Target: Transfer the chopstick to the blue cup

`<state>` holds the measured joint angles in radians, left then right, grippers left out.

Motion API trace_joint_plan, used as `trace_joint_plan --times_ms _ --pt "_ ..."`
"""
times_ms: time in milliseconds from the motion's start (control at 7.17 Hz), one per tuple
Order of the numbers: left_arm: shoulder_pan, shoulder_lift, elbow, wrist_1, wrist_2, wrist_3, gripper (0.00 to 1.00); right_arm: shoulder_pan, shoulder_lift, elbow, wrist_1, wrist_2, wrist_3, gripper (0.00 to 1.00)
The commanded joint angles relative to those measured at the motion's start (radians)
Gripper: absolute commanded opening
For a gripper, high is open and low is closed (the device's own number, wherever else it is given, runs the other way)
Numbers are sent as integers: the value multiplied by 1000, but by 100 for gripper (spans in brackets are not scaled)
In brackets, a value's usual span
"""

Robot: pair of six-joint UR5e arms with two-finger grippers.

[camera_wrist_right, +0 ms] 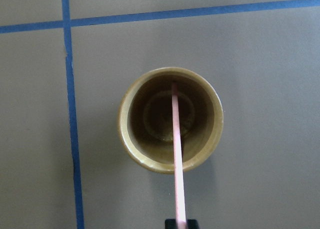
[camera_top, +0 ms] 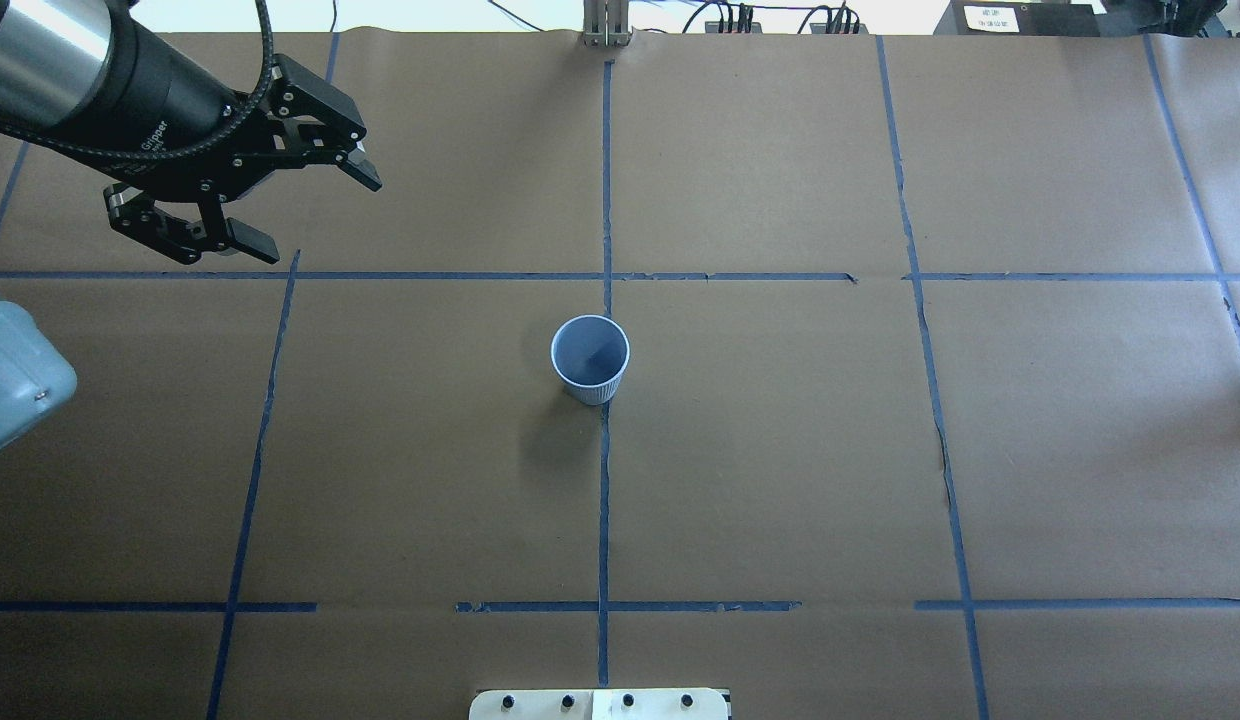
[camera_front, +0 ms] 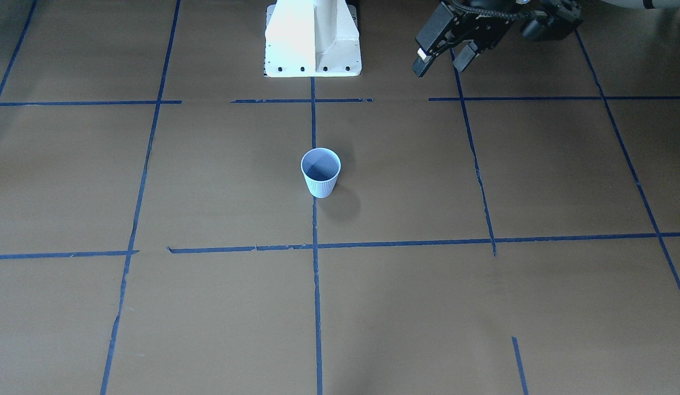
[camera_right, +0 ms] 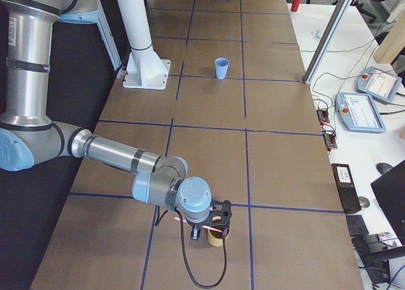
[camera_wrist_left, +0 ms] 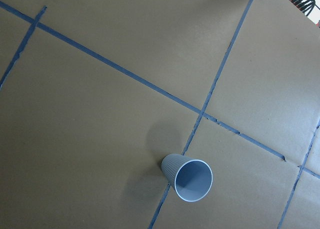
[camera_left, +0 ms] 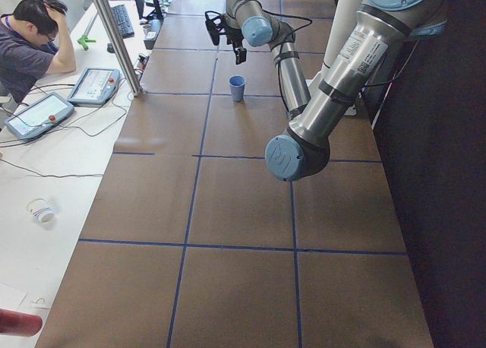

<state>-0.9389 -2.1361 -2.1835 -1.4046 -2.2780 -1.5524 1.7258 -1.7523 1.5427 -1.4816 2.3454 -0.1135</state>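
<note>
The pale blue ribbed cup (camera_front: 321,173) stands upright and empty at the table's middle; it also shows in the overhead view (camera_top: 590,360) and the left wrist view (camera_wrist_left: 187,176). My left gripper (camera_top: 315,215) is open and empty, raised well away from the cup near the robot's side (camera_front: 441,65). The pinkish-orange chopstick (camera_wrist_right: 177,154) stands in an olive-brown cup (camera_wrist_right: 170,119). My right gripper (camera_right: 212,230) is right above that cup at the table's near end in the exterior right view. Its fingertips, at the bottom edge of the right wrist view, are still closing on the chopstick.
The white robot pedestal (camera_front: 312,38) stands at the table's robot side. Blue tape lines (camera_top: 605,500) grid the brown table. An operator (camera_left: 30,44) and teach pendants (camera_left: 95,86) are beyond the far edge. The olive-brown cup (camera_right: 215,238) is far from the blue cup (camera_right: 221,68).
</note>
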Motion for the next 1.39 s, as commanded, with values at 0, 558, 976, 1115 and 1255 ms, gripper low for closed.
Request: trace_joint_plan --times_ms 0,558,976,1115,1255 --pt "0 -2 -7 -1 0 -2 100 0 0 -1 -14 -11 0 5" --pt "0 -1 -22 -1 2 -2 100 26 8 94 -175 -8 -2 2" --pt "-1 -1 -28 1 3 -2 100 76 -1 255 -421 -11 -101 3" --pt "-1 1 -36 1 3 -2 100 112 0 336 -538 -37 -144 3" --pt "-3 2 -35 1 3 -2 100 154 5 428 -656 -63 -164 1"
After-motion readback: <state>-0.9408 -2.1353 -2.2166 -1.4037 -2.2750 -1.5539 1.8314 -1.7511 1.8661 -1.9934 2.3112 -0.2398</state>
